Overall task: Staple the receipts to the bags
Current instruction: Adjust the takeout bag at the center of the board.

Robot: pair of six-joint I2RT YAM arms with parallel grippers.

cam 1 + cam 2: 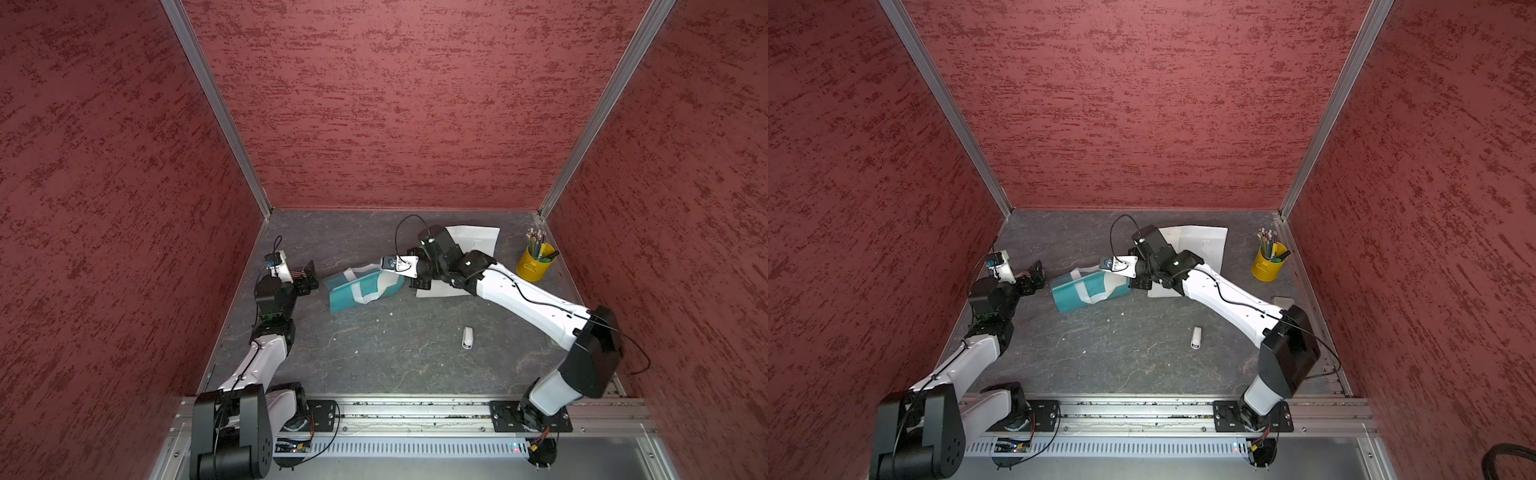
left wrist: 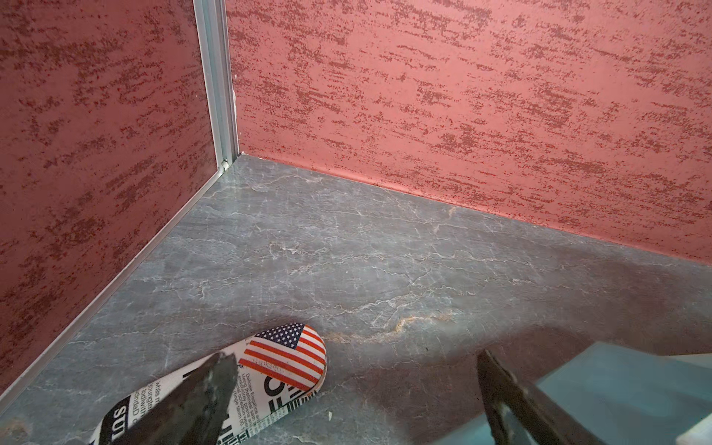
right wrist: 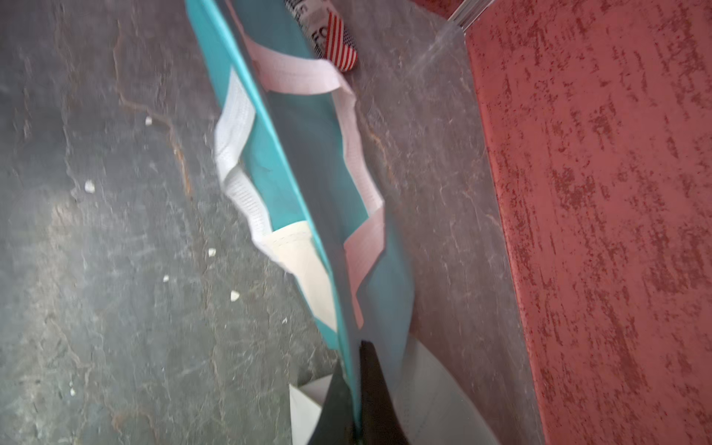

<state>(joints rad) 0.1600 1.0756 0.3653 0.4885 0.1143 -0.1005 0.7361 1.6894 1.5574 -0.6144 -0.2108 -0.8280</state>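
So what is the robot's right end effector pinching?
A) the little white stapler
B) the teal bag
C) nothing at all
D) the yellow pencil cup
B: in the right wrist view the right end effector is shut on the edge of the teal bag, while the white stapler lies by itself, away from it.

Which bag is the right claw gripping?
The smaller teal bag, its edge pinched in the shut right claw; the larger white bag lies flat under that arm, ungripped.
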